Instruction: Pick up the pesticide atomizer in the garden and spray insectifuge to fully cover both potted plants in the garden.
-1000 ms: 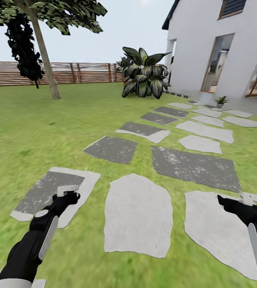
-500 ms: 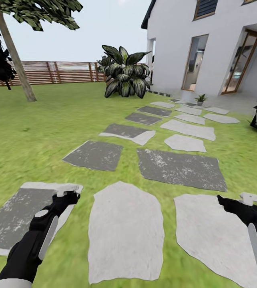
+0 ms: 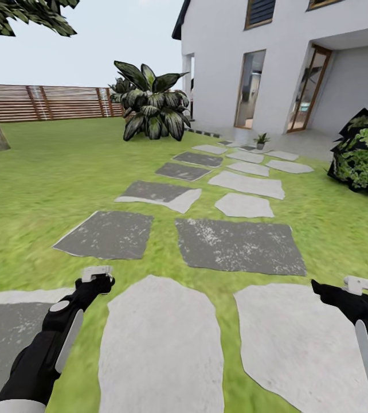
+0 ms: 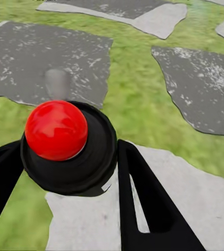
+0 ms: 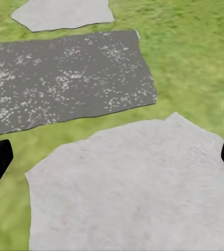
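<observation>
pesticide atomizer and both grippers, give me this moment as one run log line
phase: in transit on stepping stones | left gripper: shut on pesticide atomizer | right gripper: open, nothing held | potted plant: far ahead by house

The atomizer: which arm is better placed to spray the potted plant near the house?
Left. The left gripper already holds the atomizer between its fingers, red button showing. The right gripper is open with nothing in it. The potted plant is far ahead by the house, so the robot probably must drive closer first.

Head looks forward; wrists down onto stepping stones (image 3: 160, 344)
</observation>
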Robot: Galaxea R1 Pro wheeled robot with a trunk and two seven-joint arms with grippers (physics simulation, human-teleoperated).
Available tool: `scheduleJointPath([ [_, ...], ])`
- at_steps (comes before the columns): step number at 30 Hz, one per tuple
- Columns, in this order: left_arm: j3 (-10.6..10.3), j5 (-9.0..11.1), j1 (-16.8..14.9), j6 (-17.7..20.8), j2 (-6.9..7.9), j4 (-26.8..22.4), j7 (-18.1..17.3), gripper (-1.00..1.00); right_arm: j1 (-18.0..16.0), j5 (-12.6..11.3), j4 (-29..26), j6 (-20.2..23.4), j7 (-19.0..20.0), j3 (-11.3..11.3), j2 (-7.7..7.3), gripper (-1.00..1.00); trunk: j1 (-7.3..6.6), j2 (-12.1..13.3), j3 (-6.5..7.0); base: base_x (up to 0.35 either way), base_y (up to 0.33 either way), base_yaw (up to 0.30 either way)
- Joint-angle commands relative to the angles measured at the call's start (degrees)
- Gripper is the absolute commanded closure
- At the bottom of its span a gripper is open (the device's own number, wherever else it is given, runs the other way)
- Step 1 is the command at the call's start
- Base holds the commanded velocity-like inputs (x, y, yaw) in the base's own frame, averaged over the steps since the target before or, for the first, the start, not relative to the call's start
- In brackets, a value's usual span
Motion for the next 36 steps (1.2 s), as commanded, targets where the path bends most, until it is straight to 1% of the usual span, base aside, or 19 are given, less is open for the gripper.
scheduleJointPath([
  [1, 0.09, 0.6, -0.01, 0.37, 0.0, -0.09, -0.14, 1.0, -0.06, -0.2, -0.05, 0.3, 0.18, -0.07, 0.01, -1.0, 0.02, -0.02, -0.03, 0.327, 0.0, -0.252],
  [21, 0.09, 0.6, -0.01, 0.36, 0.0, -0.09, -0.14, 1.0, -0.07, -0.16, -0.05, 0.3, 0.16, -0.07, 0.06, -1.0, 0.02, -0.02, 0.42, 0.327, 0.0, -0.235],
  [24, 0.09, 0.6, -0.01, 0.36, 0.0, -0.09, -0.16, 1.0, -0.05, -0.18, -0.05, 0.3, 0.16, -0.07, 0.03, -1.0, 0.02, -0.02, 0.44, 0.327, 0.0, -0.129],
  [36, 0.09, 0.6, -0.01, 0.37, 0.02, -0.09, -0.14, 1.0, -0.03, -0.14, -0.05, 0.3, 0.16, -0.07, 0.03, -1.0, 0.02, -0.02, 0.44, 0.328, 0.0, -0.014],
])
